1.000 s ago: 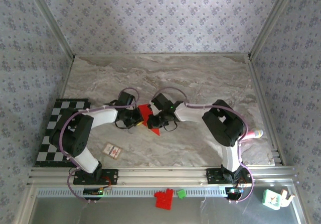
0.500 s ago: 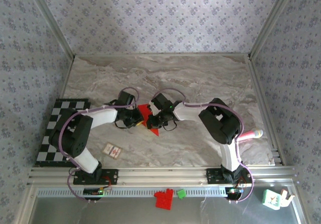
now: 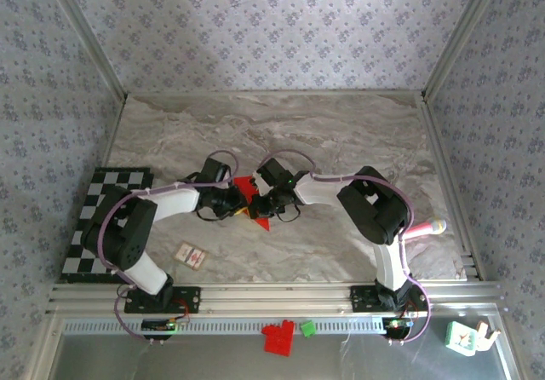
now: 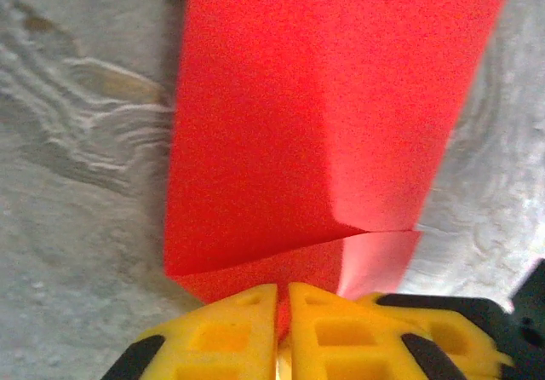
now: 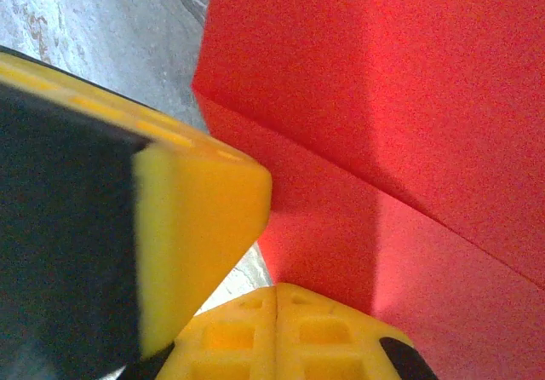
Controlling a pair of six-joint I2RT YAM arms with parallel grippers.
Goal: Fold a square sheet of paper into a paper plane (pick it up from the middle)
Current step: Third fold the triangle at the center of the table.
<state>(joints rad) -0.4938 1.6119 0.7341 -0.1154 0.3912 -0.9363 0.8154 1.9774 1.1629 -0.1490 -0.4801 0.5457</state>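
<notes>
Left gripper (image 4: 283, 302) clamped on the creased red paper (image 4: 324, 116); right gripper (image 5: 277, 302) pinched shut on its edge too; nearly touching, mid-table (image 3: 341, 133).

Marbled table (image 3: 341, 133), checkerboard mat (image 3: 79, 245), small white card (image 3: 192, 256), creased red paper (image 3: 246, 187)

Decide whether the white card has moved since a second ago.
No. The card lies where it was, with the same gap right of the checkerboard.

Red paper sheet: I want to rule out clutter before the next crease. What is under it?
Around the square sheet of paper, grey marbled table shows; whatever lies directly beneath the sheet is covered.
</notes>
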